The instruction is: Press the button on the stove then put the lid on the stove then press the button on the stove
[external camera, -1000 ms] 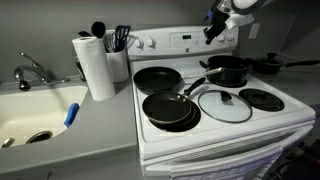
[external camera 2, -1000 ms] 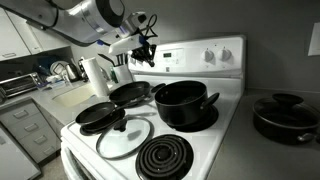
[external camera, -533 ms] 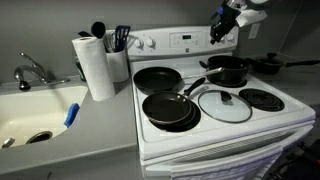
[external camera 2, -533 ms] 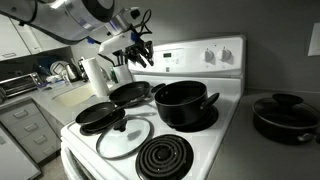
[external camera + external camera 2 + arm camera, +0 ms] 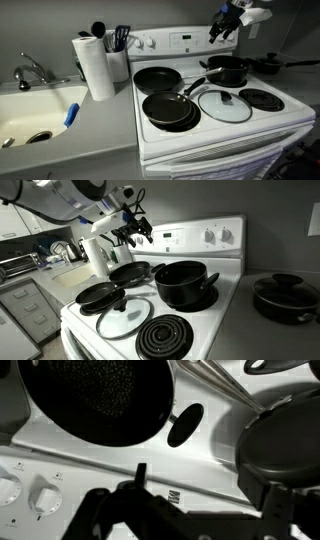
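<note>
The white stove (image 5: 208,131) carries the clear glass lid (image 5: 225,104), which lies flat near the front between the burners; it also shows at the front in an exterior view (image 5: 124,318). My gripper (image 5: 223,27) hangs in the air over the right end of the raised back panel (image 5: 180,41), apart from it. In an exterior view the gripper (image 5: 130,228) is left of the panel's knobs (image 5: 215,235). In the wrist view the gripper (image 5: 205,498) stands open, its dark fingers (image 5: 140,474) wide apart with nothing between them, over the white panel (image 5: 90,460). The lid is out of the wrist view.
Two black frying pans (image 5: 168,108) (image 5: 158,78) sit on the left burners, a black pot (image 5: 227,70) at the back right. Another pot (image 5: 285,295) stands on the counter beside the stove. A paper towel roll (image 5: 96,66), utensil holder (image 5: 119,55) and sink (image 5: 35,112) lie to the other side.
The jaws have gone from shut to wide open. The gripper has drawn slightly up and away from the back panel. The lid and pans have not moved.
</note>
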